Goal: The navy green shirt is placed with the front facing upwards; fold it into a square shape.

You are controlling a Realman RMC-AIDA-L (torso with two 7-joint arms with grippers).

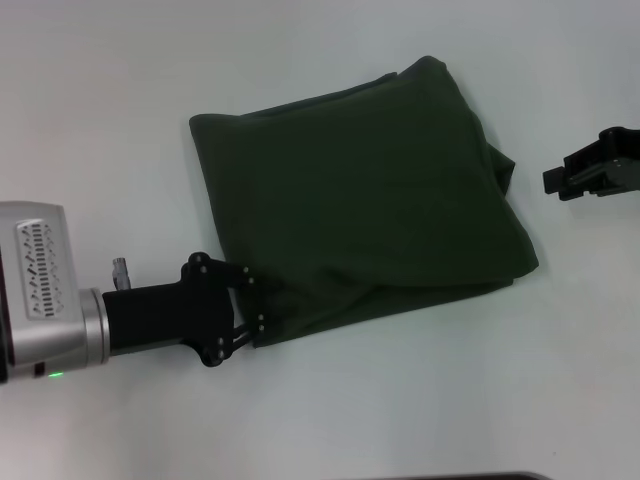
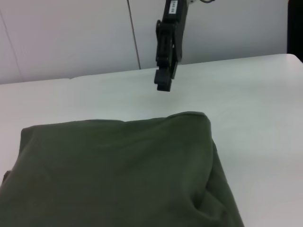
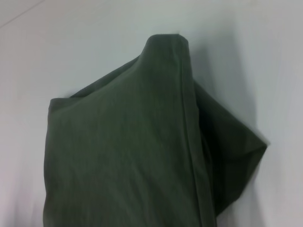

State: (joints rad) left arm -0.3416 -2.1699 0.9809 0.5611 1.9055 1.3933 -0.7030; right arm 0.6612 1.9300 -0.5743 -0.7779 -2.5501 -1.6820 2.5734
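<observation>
You are near the last step: the shirt (image 1: 360, 200) lies folded in a rough square on the table (image 1: 120, 90). Your left gripper (image 1: 252, 305) pinches its near corner; the right gripper (image 1: 590, 172) waits beside it, holding nothing. Next, release and pull back gently.

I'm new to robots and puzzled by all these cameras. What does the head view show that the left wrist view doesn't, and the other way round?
Only the head view shows the left gripper, at the near left corner of the folded navy green shirt, and the shirt's whole squarish outline.

Only the left wrist view shows the pale wall behind the table.

Both show the shirt, plain side up, the right gripper and the white table.
</observation>
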